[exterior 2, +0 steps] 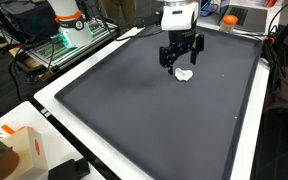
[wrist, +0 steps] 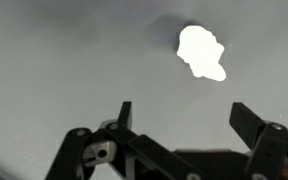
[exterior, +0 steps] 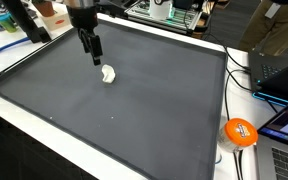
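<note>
A small white lumpy object (exterior: 107, 74) lies on the dark grey mat (exterior: 114, 110); it also shows in the other exterior view (exterior 2: 185, 75) and in the wrist view (wrist: 201, 52). My gripper (exterior: 93, 55) hangs just above the mat beside the white object, with its fingers apart and nothing between them. In an exterior view the gripper (exterior 2: 181, 62) is directly behind the object. In the wrist view the open jaws (wrist: 184, 115) frame bare mat, and the white object lies ahead of them, apart from both fingers.
The mat sits on a white-edged table (exterior 2: 59, 95). An orange round object (exterior: 240, 131) and cables lie off the mat's edge near laptops (exterior: 284, 70). A white and orange box (exterior 2: 24, 150) stands at a corner. Cluttered benches (exterior 2: 74, 30) surround the table.
</note>
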### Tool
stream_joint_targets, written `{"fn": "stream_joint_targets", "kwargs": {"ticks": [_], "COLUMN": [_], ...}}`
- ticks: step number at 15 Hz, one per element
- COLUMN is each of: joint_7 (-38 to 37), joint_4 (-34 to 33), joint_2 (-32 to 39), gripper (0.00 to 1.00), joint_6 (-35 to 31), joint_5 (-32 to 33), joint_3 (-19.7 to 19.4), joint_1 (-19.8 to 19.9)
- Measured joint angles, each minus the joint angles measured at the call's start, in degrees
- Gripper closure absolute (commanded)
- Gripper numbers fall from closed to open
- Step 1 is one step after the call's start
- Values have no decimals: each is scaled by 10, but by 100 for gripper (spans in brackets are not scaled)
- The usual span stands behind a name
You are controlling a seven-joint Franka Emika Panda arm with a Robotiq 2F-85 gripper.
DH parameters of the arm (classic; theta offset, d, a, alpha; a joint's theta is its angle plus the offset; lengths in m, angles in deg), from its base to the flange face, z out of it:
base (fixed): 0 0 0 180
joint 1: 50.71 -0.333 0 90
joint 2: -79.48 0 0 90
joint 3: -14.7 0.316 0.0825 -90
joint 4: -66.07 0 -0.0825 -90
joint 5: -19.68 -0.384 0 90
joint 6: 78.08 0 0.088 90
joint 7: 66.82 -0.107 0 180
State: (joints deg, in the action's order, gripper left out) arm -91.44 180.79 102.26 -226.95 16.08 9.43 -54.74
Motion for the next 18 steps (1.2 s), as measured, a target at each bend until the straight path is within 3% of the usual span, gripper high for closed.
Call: {"fn": "stream_joint_targets", "kwargs": {"ticks": [5,9,15,18], "joint_7": [-25,-33,-94,-117], "joint_4": [33,106,210,230], "joint_2": [-9,-47,-99,-104], "gripper": [0,0,0,0], "joint_6": [-82,-164,-285,-316], "joint_5": [2,13,65,77], "joint_3": [-3,-14,-59,-85], "joint_1": [-15,-37,-96,-128]}}
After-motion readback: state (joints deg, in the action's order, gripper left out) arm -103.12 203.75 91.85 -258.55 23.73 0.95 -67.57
